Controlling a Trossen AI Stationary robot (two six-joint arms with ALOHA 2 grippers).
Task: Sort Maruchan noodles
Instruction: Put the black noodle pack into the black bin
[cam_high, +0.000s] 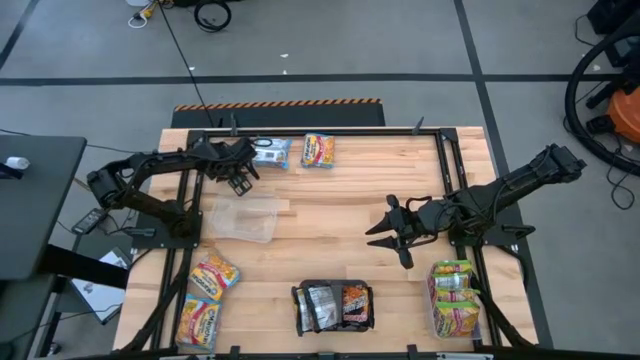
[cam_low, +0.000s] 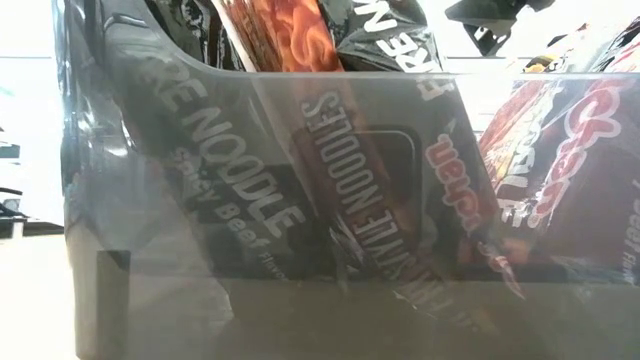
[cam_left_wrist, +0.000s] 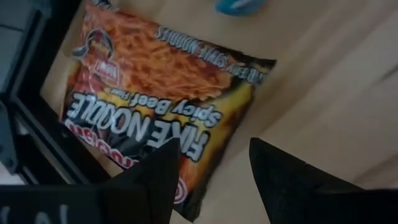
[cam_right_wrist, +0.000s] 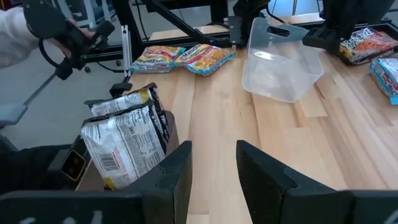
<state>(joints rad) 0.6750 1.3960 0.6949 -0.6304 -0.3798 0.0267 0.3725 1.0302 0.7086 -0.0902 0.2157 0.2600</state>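
Observation:
My left gripper (cam_high: 240, 176) (cam_left_wrist: 214, 180) is open near the table's far left corner. It hangs just above an orange-and-black noodle packet (cam_left_wrist: 161, 93) that lies flat on the wood; its fingers stand over one corner without touching. In the high view the arm hides that packet. Beside it lie a blue-silver packet (cam_high: 270, 152) and a yellow-orange packet (cam_high: 318, 150). My right gripper (cam_high: 396, 232) (cam_right_wrist: 211, 165) is open above bare wood right of centre. Two orange-red packets (cam_high: 213, 275) lie at the near left.
An empty clear tub (cam_high: 242, 218) (cam_right_wrist: 280, 59) stands left of centre. A tub of dark and silver packets (cam_high: 335, 305) (cam_low: 300, 200) is at the near edge, a tub of yellow-green packets (cam_high: 455, 298) at near right. A person's sleeve (cam_right_wrist: 15, 31) shows beyond the table.

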